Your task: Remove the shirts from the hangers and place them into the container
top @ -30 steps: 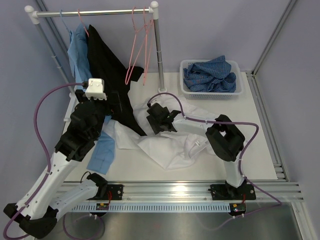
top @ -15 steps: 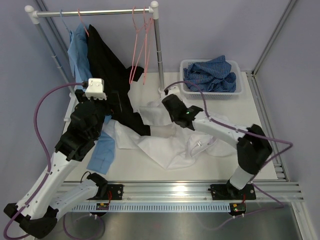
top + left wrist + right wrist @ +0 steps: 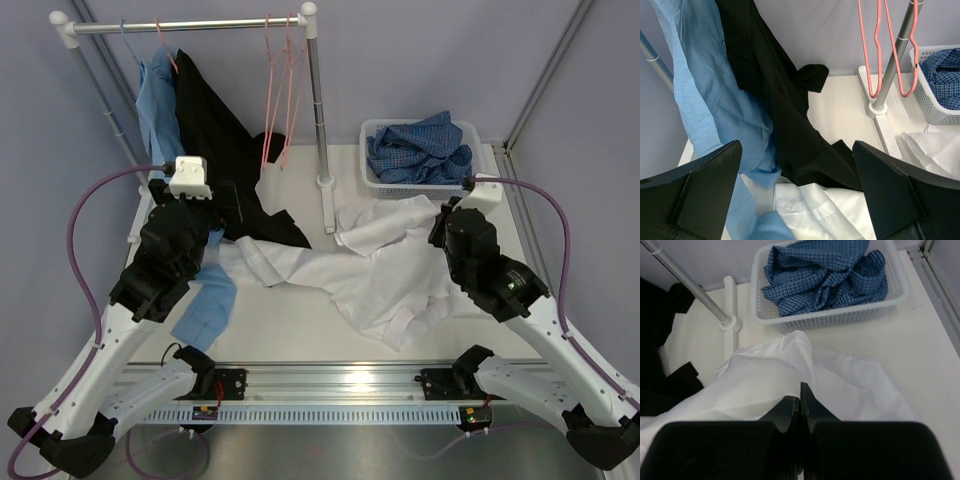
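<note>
Plain white long-sleeved cloth shirt (image 3: pixel 390 270): off its hanger, sprawled over the pale table top (image 3: pixel 290 335) from beside the black hem to just in front of the basket, with one fold caught up by the right gripper.
Handling: soft, light and limp; likely to sag, trail and catch on the rack foot instead of keeping any shape. Not fragile, hardly slippery.
Where to hold: best bunched near collar or shoulder, so that less cloth drags. Present pinch on a raised ridge of cloth, probably enough to drag, perhaps too little to carry the whole shirt over the rim at once.
Right gripper (image 3: pixel 800 390): pressed together on that fold of white cloth, near the basket's front wall.
Left gripper (image 3: pixel 796 145): spread wide, holding nothing, facing the hanging shirts.
Shallow white perforated plastic basket (image 3: pixel 478 165): at the far right of the table, with the blue small-checked shirt (image 3: pixel 420 150) crumpled inside.
Plain black shirt (image 3: pixel 215 130), plain light blue shirt (image 3: pixel 155 105): hanging at the left end of the white-and-metal clothes rack (image 3: pixel 318 100), down to the table.
Thin pink-red wire hangers (image 3: pixel 277 100): bare, at the rack's right end.
Changed, right arm: swung from mid-table out to the right, closed from wide open.
Changed, white shirt: dragged rightward towards the basket.
Unchanged: left arm, basket contents.
</note>
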